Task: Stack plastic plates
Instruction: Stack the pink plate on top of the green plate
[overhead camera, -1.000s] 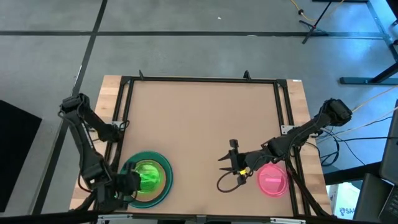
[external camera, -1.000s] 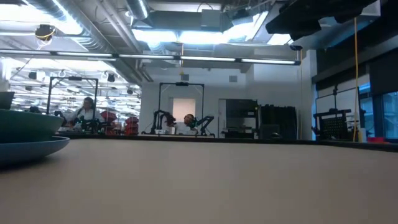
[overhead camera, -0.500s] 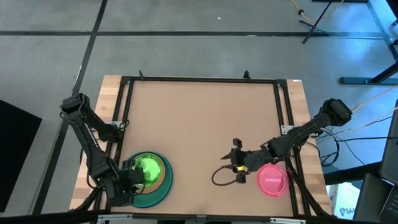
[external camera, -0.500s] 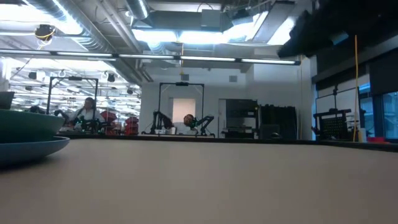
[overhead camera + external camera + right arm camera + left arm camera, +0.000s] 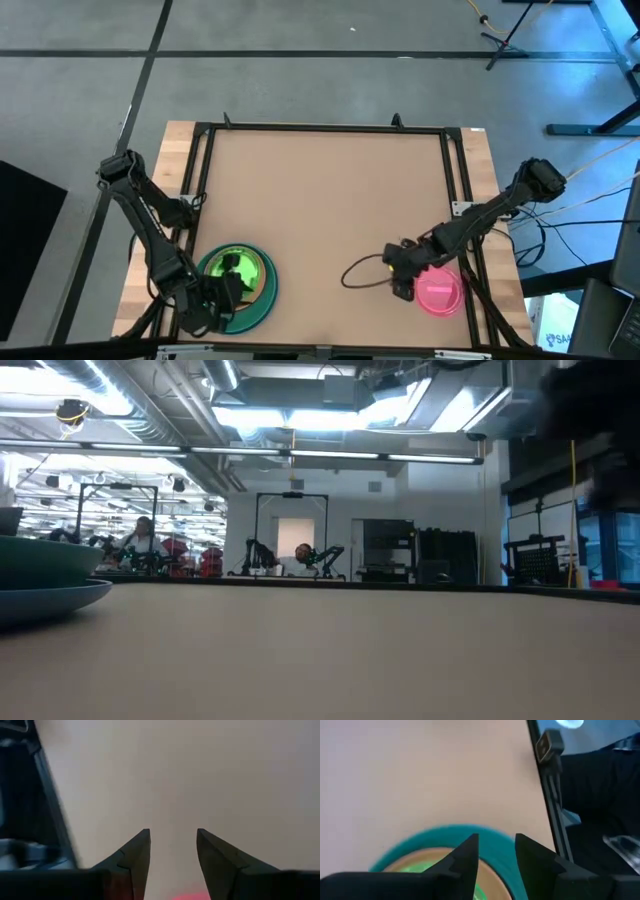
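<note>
A stack of plates (image 5: 250, 300) stands at the table's near left: a blue plate at the bottom, a teal plate on it, then a peach plate and translucent green plates (image 5: 245, 268) on top. The low view shows the stack's teal wall (image 5: 40, 563) above a blue rim (image 5: 60, 598). My left gripper (image 5: 232, 280) is open above the stack, and its tips (image 5: 496, 837) stand over the teal rim (image 5: 492, 836). A small translucent pink plate (image 5: 440, 292) lies flat at the near right. My right gripper (image 5: 392, 272) is open just left of it, over bare table (image 5: 172, 831). The black plate is hidden.
A black metal frame (image 5: 320, 128) runs round the table top, and its bar shows in the left wrist view (image 5: 552, 815). A dark cable loop (image 5: 358, 278) hangs from my right gripper, on its left. The far half of the table (image 5: 320, 190) is bare.
My right gripper has drawn back toward the table's right edge and now sits close beside the pink plate. My left arm has swung slightly to the right, while its gripper stays over the stack.
</note>
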`<act>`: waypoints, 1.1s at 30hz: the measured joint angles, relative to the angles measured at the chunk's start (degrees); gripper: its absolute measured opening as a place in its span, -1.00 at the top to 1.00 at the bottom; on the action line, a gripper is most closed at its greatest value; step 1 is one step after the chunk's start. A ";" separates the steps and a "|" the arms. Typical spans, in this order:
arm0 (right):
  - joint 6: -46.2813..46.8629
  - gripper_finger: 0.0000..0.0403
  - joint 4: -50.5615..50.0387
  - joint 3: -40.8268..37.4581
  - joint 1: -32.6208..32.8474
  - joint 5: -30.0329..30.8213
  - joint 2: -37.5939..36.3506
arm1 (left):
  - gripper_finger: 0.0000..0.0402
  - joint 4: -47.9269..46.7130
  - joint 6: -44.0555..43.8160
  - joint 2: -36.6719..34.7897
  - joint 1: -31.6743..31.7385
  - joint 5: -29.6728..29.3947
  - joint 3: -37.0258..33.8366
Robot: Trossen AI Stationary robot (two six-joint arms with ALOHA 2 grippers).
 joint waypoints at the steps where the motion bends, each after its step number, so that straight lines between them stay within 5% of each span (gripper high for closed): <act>1: 3.33 0.23 -0.22 0.00 0.95 -1.37 0.00 | 0.39 0.83 1.45 0.00 0.27 -0.74 -0.01; 5: 13.79 0.23 -0.16 0.00 5.03 -4.83 0.00 | 0.39 2.57 4.49 0.00 1.18 -2.46 -0.01; 13: 30.60 0.23 -5.74 0.00 11.16 -2.09 0.75 | 0.39 2.58 4.45 0.00 1.98 -2.32 -0.01; 24: 30.36 0.23 -15.86 0.00 12.07 -3.64 5.79 | 0.39 2.28 4.56 0.00 1.98 -3.45 -0.01; 33: 17.61 0.23 -10.17 -2.48 8.09 6.87 8.24 | 0.39 2.18 4.61 0.00 1.98 -3.88 -0.01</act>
